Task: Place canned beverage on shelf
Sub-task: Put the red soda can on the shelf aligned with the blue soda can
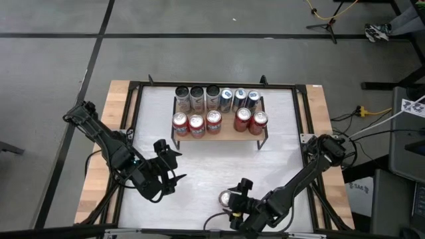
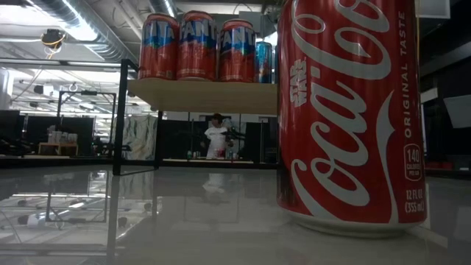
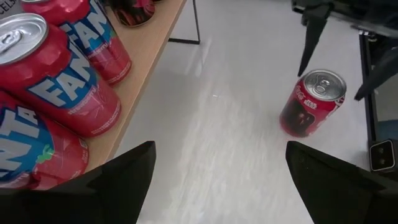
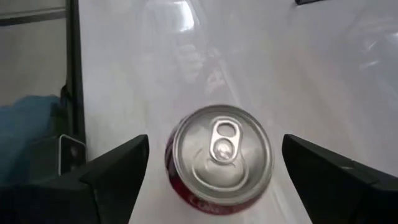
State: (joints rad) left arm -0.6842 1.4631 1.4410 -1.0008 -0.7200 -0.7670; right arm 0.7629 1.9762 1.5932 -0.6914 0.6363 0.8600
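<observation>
A red Coca-Cola can stands upright on the white table near its near edge. It fills the right of the low view. My right gripper is open, with one finger on either side of the can's top, apart from it. My left gripper is open and empty left of the table's middle; its wrist view shows the can farther off. The shelf, a wood plank on black legs, stands at the far middle and carries several cans.
The shelf top holds red Fanta cans along its front and silver and blue cans behind, with a gap in the front row. A black frame runs around the table. A person stands in the room beyond.
</observation>
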